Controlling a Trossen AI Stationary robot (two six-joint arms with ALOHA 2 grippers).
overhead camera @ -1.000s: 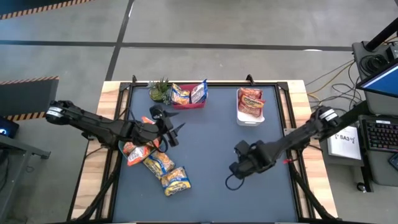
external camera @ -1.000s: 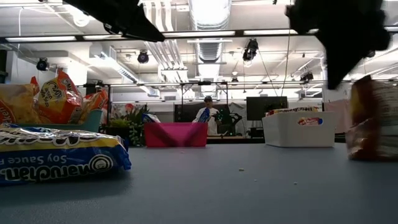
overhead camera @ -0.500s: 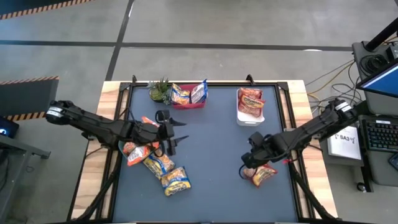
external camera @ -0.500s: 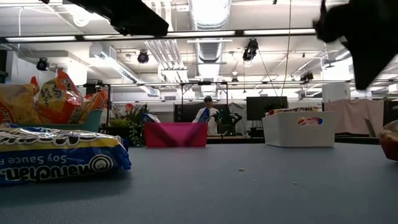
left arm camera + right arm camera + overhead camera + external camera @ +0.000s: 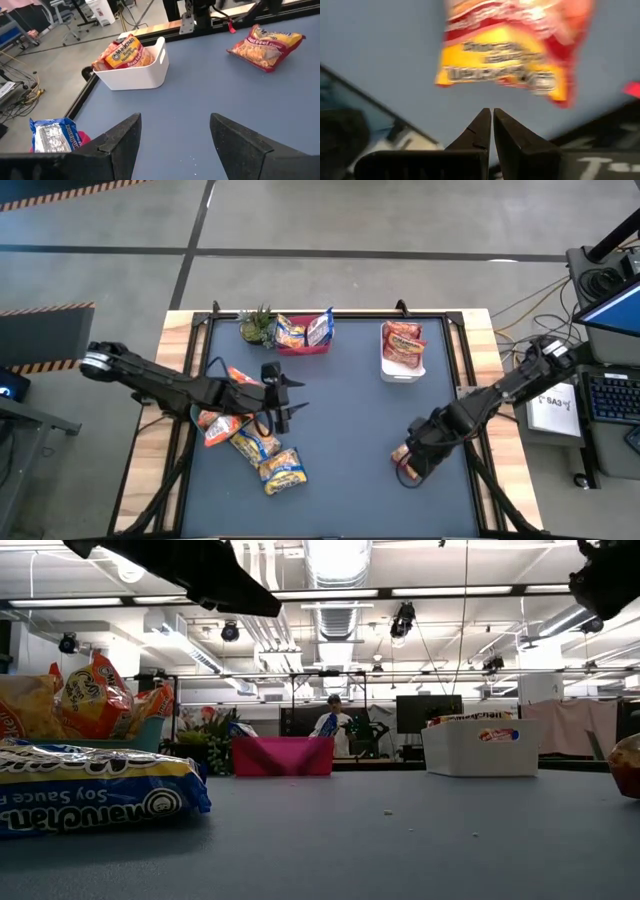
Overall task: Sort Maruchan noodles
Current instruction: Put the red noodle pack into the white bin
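Observation:
My left gripper [image 5: 288, 396] [image 5: 175, 125] is open and empty, above the table beside a heap of orange and yellow-and-blue noodle packets [image 5: 250, 440] at the left. My right gripper [image 5: 408, 470] [image 5: 491, 112] is shut and empty, above a red packet [image 5: 512, 45] that lies flat on the table at the near right. The packet's tip shows from under the arm in the high view [image 5: 402, 453]. It also shows in the left wrist view [image 5: 265, 45] and at the low view's right edge [image 5: 628, 765].
At the far edge stand a red bin [image 5: 318, 348] with yellow-and-blue packets, a white bin [image 5: 392, 370] with red packets, and a small green plant [image 5: 257, 326]. The table's middle is bare mat. A person sits in the room behind [image 5: 328, 722].
The red packet that hung under my right gripper has come down and now lies flat on the table at the near right. My right gripper has gone toward the table's right and near edges. My left gripper has shifted a little toward the right.

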